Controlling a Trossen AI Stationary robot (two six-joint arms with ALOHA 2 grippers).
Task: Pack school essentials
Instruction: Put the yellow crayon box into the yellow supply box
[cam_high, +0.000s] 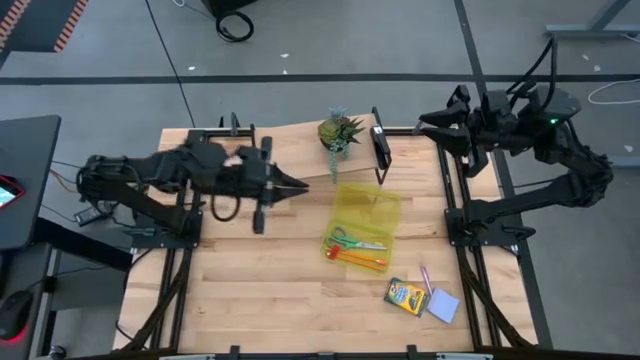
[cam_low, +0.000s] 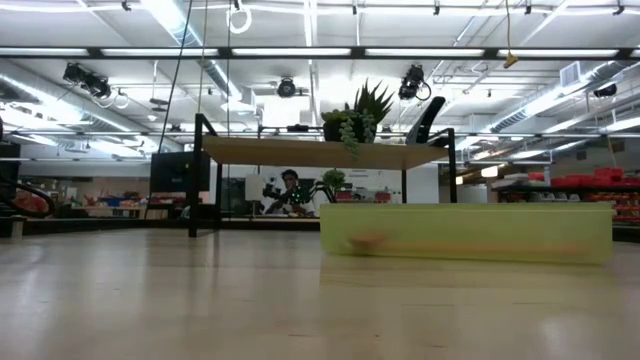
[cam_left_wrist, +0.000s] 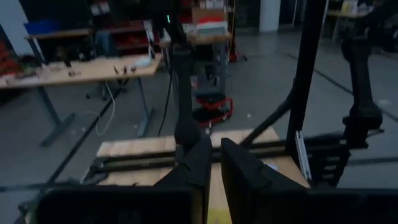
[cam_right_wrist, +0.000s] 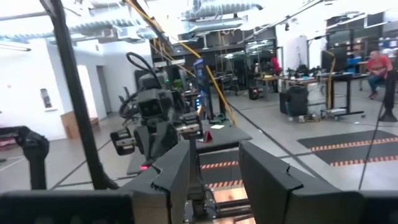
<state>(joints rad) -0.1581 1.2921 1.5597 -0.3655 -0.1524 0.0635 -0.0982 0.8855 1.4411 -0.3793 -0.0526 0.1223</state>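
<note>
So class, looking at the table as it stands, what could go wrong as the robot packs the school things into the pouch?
1. The potted plant stands just behind the yellow pouch; an arm reaching in could tip it.
2. The crayon box, pink pen and blue notepad lie near the table's front edge; a clumsy grasp might push them off.
3. The scissors and orange pencils lie close together inside the open pouch, so the left hand may catch several at once.
</note>
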